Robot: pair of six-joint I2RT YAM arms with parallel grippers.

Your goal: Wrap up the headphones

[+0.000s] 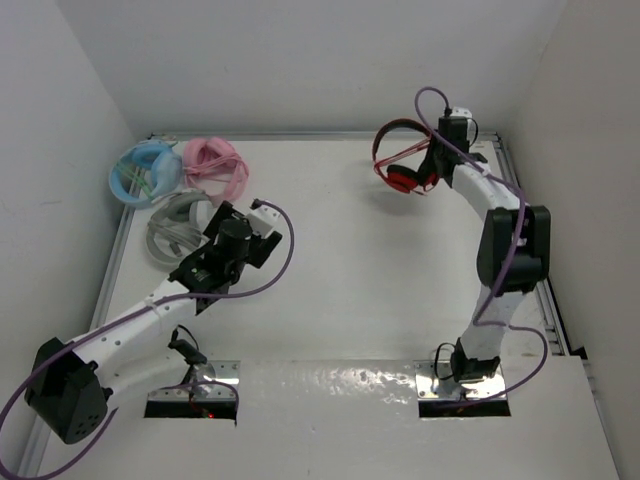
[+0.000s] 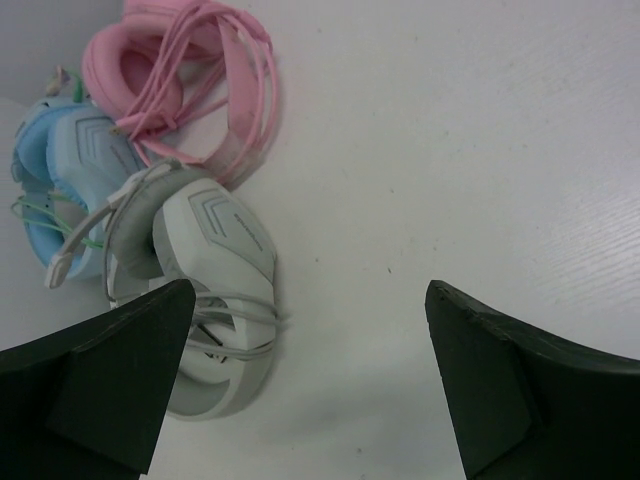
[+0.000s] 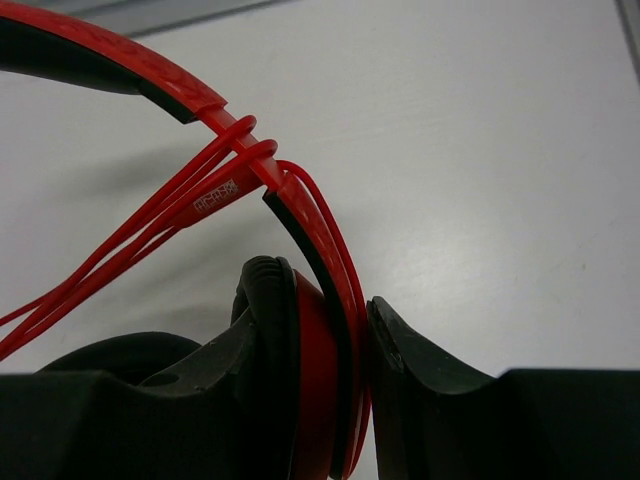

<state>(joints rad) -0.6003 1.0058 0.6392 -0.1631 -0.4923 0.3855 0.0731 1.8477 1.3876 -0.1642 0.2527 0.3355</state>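
Currently the right gripper (image 3: 335,345) is at the far right of the table (image 1: 340,290), fingers pinched on the headphones (image 1: 398,165). The clamp sits across the red ear cup and the headband end beside it. The headband arcs away to the left of the gripper; the cups hang clear of the surface. The red cable (image 3: 140,235) loops several turns around the headband just past the grip, strands trailing left. The left gripper (image 2: 310,292) is well apart at the left, jaws spread wide, holding nothing, over bare table just right of the grey pair (image 2: 215,250). The pink pair (image 2: 160,80) and blue pair (image 2: 65,165) lie beyond, in the far-left corner.
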